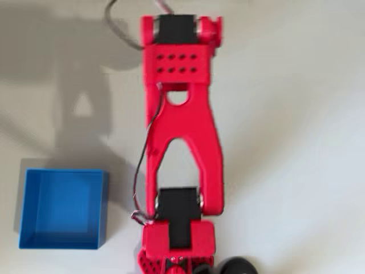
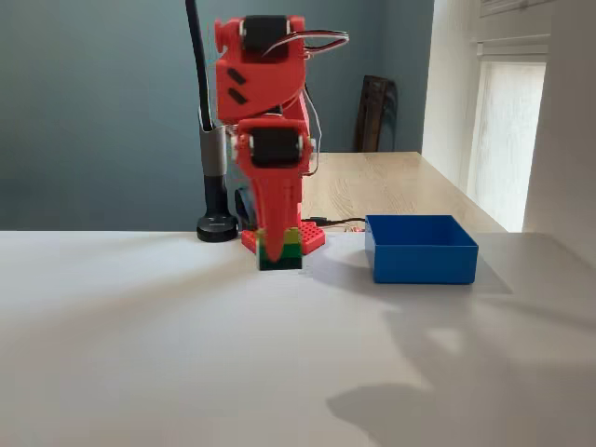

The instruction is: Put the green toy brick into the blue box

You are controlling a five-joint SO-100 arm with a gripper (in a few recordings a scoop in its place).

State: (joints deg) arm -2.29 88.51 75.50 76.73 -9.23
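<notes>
White table (image 2: pixel 140 354) carries soft shadows. Black pole on round base (image 2: pixel 216 226) stands at its far edge. Wooden tabletop (image 2: pixel 391 182) lies behind, dark chair (image 2: pixel 374 112) beyond it, teal wall (image 2: pixel 93 102), bright window (image 2: pixel 512 130) at right.

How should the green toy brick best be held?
Hold the green toy brick by two opposite flat sides: it is already lifted off the table. The red tool is already around it, though its jaw state is unclear.

Bare counter (image 2: pixel 186 354) is lying open between the green toy brick (image 2: pixel 281 250) and the blue box (image 2: pixel 421 249); the box walls are standing in the way.
</notes>
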